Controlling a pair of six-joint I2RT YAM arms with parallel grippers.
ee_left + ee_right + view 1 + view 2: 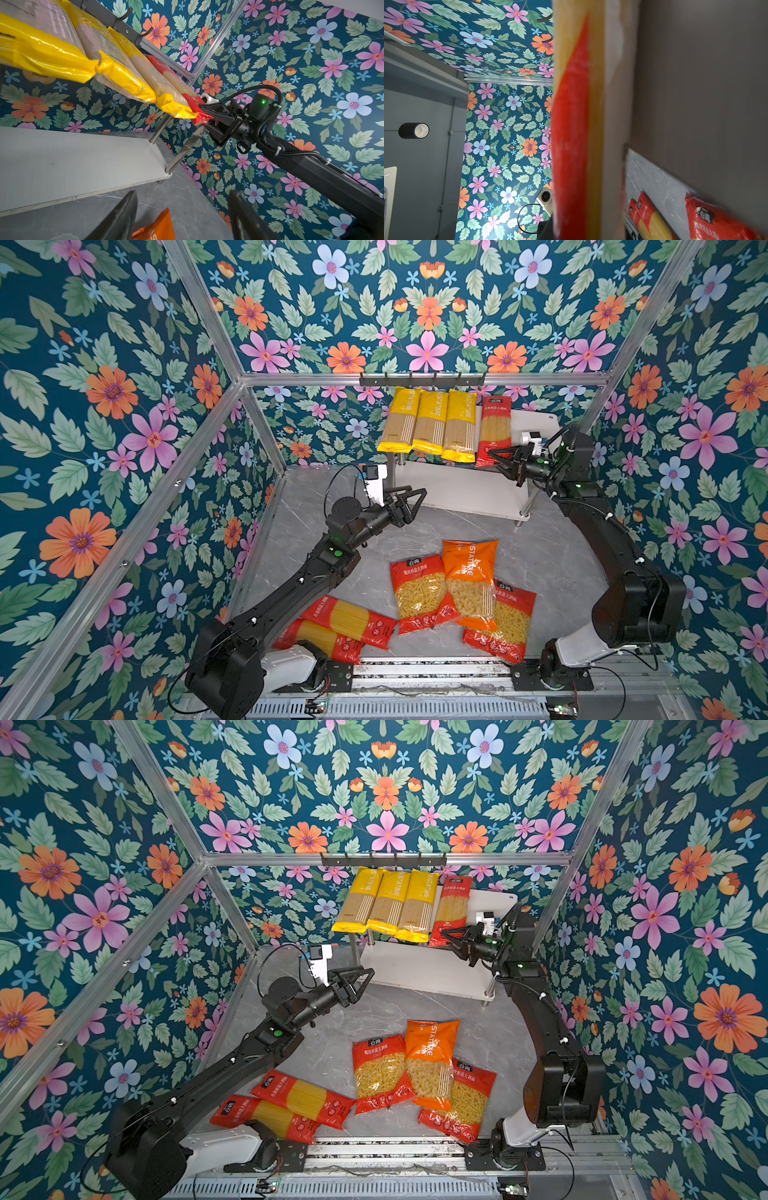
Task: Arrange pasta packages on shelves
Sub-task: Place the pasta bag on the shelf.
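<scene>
Shelves (461, 489), top board: three yellow spaghetti packs (430, 423), one red spaghetti pack (494, 429) beside them, its near end pinched in the right gripper (494, 459). Table (561, 556) before the shelves: two loose red spaghetti packs (349, 622), two red short-pasta bags (422, 597), one orange bag (471, 572). Left gripper (417, 506) agape, empty.

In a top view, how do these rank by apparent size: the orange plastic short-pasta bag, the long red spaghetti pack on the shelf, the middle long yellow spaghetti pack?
1. orange plastic short-pasta bag
2. long red spaghetti pack on the shelf and middle long yellow spaghetti pack: these look alike, so I leave them unranked.
</scene>
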